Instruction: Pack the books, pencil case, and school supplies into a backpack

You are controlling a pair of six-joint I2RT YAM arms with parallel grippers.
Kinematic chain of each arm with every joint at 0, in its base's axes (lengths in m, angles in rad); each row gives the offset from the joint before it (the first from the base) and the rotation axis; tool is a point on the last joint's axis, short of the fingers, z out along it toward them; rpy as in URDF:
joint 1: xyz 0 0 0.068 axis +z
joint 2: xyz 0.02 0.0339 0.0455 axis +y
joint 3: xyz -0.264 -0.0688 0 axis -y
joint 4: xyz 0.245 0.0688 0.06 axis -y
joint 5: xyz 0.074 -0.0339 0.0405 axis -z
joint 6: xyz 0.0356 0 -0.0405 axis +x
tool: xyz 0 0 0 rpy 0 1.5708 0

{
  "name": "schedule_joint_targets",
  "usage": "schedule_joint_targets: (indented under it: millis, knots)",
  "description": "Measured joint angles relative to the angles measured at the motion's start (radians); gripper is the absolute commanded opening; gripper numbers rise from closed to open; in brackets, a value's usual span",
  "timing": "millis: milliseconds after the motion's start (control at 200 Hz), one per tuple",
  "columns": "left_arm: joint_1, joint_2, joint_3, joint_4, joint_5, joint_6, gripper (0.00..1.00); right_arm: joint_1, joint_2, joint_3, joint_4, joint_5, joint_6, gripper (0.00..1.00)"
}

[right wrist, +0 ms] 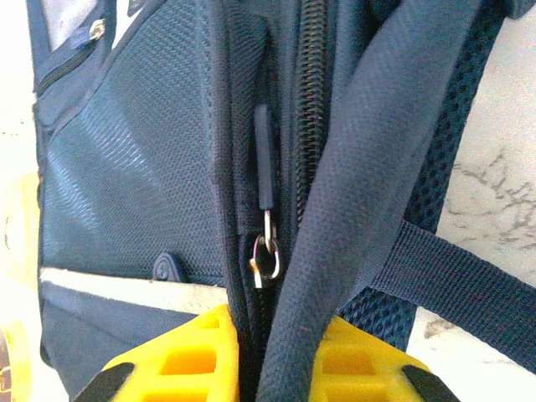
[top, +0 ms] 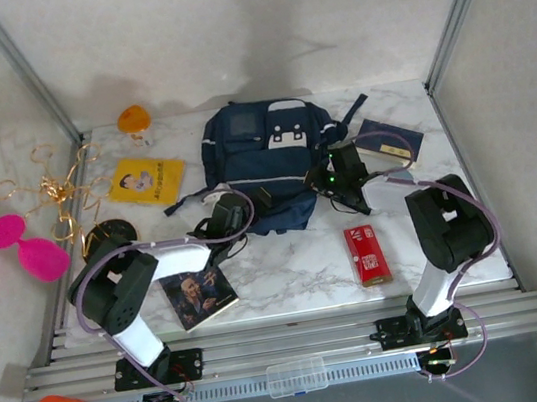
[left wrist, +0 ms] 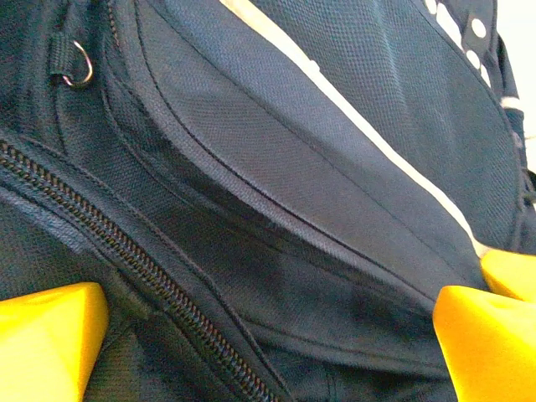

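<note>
Nearest the arms, the dark portrait book (top: 199, 294) and the red box (top: 366, 254) lie flat on the worktop (top: 287, 259). Both look stiff and light, best pinched at an edge. Farther in, the left tool (left wrist: 268, 352) stands wide apart over the backpack (top: 262, 156) beside a zip, gripping nothing. The right tool (right wrist: 268, 364) is pinched nearly closed on the backpack's fabric edge by the zip pull (right wrist: 266, 255). The bag looks soft and floppy, so grip its seam. Flanking it lie the yellow book (top: 146, 179) and navy book (top: 388, 140). Count: three books, one box, one backpack.
</note>
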Motion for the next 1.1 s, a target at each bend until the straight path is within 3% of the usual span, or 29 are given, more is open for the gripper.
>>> schedule_joint_targets:
  millis: [210, 421, 686, 891, 991, 1101]
  knots:
    - [0.086, 0.080, 0.121, -0.018, 0.031, 0.068, 0.99, 0.077, -0.093, -0.016, -0.021, 0.077, 0.038, 0.06]
    - [0.185, 0.085, 0.161, -0.047, 0.034, 0.126, 0.99, 0.216, -0.060, -0.027, -0.016, 0.131, 0.124, 0.15]
    - [0.211, 0.043, 0.175, -0.137, 0.060, 0.210, 0.99, 0.237, 0.002, 0.013, -0.051, 0.114, 0.106, 0.57]
    - [0.192, -0.085, 0.197, -0.252, 0.118, 0.227, 0.99, 0.261, -0.174, -0.016, -0.146, 0.118, 0.054, 0.90]
    - [0.147, -0.151, 0.194, -0.296, 0.122, 0.208, 0.99, 0.246, -0.298, -0.031, -0.183, 0.122, 0.045, 0.98]
    - [0.083, -0.206, 0.161, -0.310, 0.125, 0.157, 0.99, 0.154, -0.341, -0.023, -0.210, 0.079, 0.042, 0.99]
